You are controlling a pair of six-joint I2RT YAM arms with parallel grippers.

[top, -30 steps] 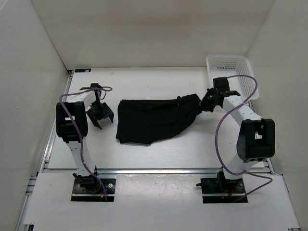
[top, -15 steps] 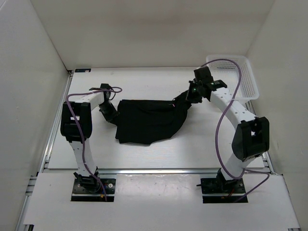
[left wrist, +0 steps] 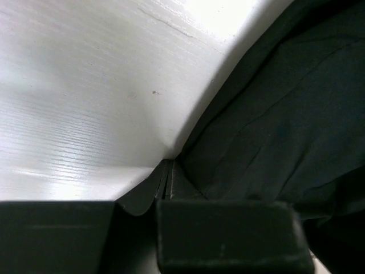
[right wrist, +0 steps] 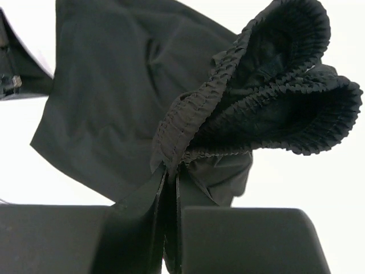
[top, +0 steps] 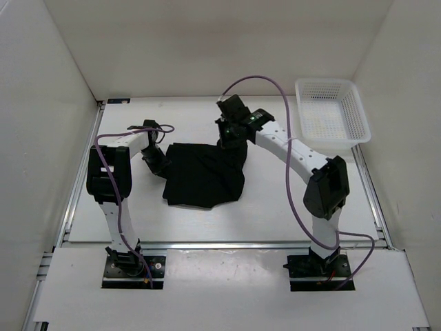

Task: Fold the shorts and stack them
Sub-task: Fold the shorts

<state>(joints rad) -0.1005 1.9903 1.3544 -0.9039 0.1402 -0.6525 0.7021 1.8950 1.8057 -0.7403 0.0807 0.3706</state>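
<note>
White table (top: 262, 214): shorts (top: 203, 176) lie crosswise, waistband (right wrist: 256, 85) end right, raised.

White arms (top: 284, 146) with black joints, black left gripper (top: 162, 169) and right gripper (top: 231, 138), looping purple cables (top: 295, 207), black bases (top: 134, 271).

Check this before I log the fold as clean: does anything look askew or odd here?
Nothing is spilled or damaged, but the shorts lie lopsided, with uneven slanted edges. Their gathered waistband is bunched in the right tool, while the left tool pinches the opposite edge. The white basket sits upright, apart.
</note>
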